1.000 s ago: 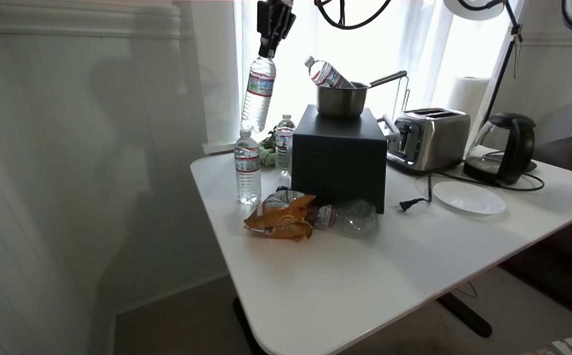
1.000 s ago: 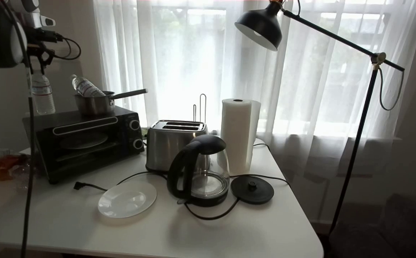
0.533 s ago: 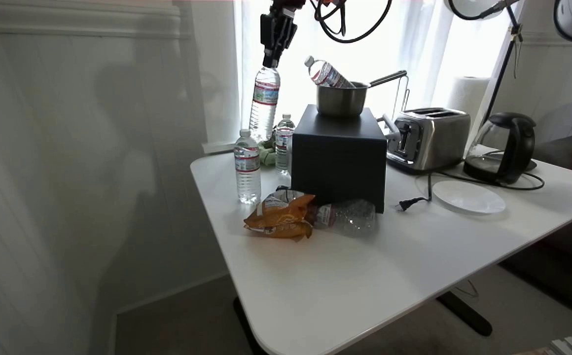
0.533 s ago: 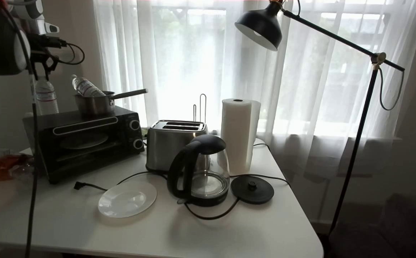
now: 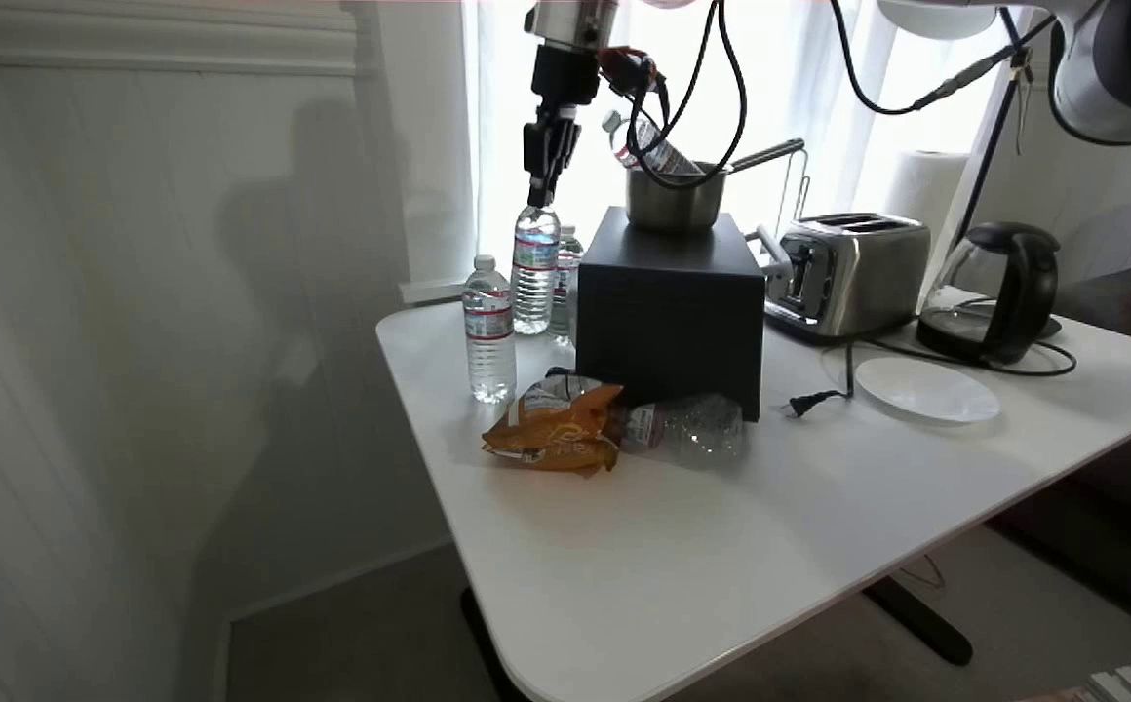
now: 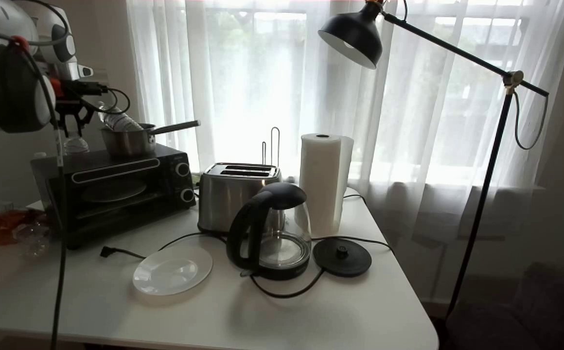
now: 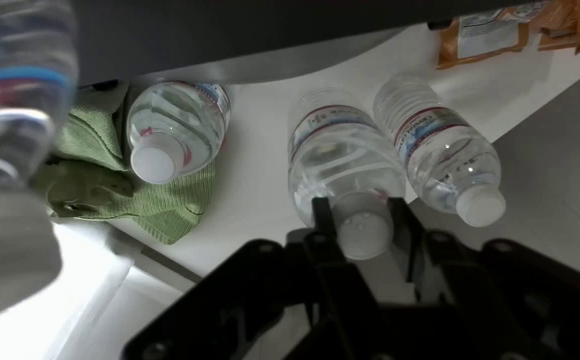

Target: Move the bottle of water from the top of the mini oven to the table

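My gripper is shut on the white cap of the bottle of water, a clear bottle with a coloured label band. The bottle hangs nearly upright beside the mini oven, over the far corner of the table. Its base is low; I cannot tell whether it touches the table. In the wrist view the held bottle sits between two standing bottles, very close to the right-hand one. In an exterior view only its shoulder shows above the mini oven.
Standing bottles flank the held one. A pot on the oven holds a tilted bottle, close to the gripper. An orange bag and a lying bottle are in front. A green cloth lies behind.
My gripper has moved down and slightly right in an exterior view with the bottle in it. The bottle has gone from tilted to nearly upright and now partly covers the back bottle.
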